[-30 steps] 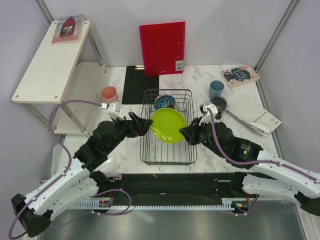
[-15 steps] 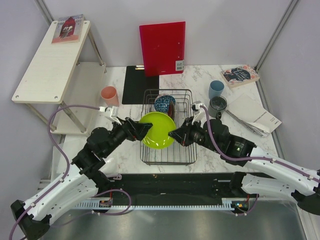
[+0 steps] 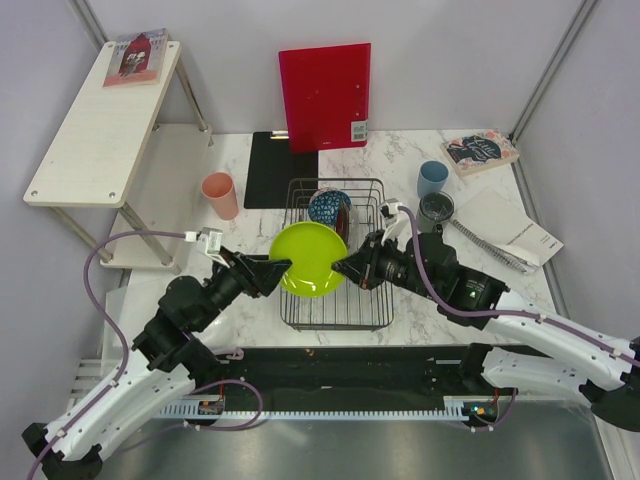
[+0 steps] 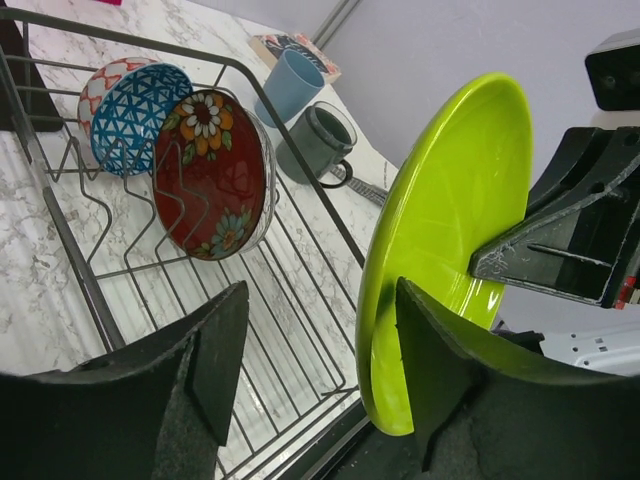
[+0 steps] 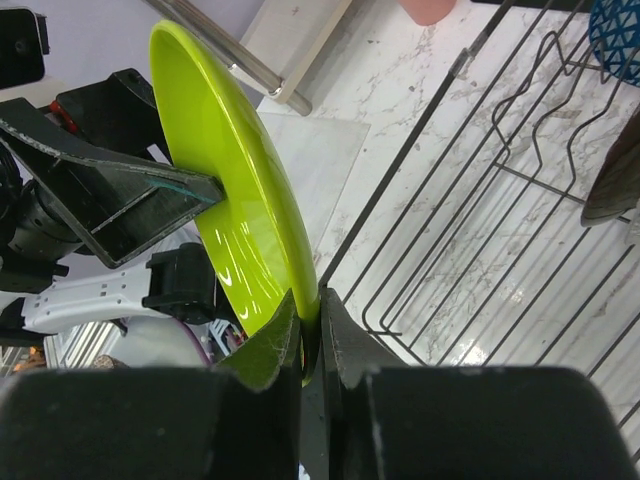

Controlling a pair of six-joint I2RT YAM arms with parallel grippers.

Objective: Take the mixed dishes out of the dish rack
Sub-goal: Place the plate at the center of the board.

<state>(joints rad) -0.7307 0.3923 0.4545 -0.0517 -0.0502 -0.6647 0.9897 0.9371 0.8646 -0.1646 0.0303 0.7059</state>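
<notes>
Lime-green dish [image 3: 310,258] is pinched at its rim by the right gripper [image 5: 308,305], whose two fingers are pressed together on the edge with only the thickness of the dish between them. On the opposite side, the left gripper [image 4: 320,290] stands with its jaws apart around the rim: one finger [image 4: 432,370] sits right against the dish, the other [image 4: 215,365] is well clear of it (so the left is not gripping).

The dish hangs slightly tilted between the two arms, lifted off the wires over the near left part of the dish rack [image 3: 336,326]. At the far end of the rack, a blue patterned bowl [image 4: 135,115] and a dark red plate [image 4: 212,172] with a flower pattern stand upright in the wire slots, the plate just in front of the bowl.

On the marble table [image 3: 240,300], a pink cup [image 3: 219,193] stands left of the rack. A light blue cup [image 3: 432,178] and a dark grey mug [image 3: 436,210] stand to its right, close together.
</notes>
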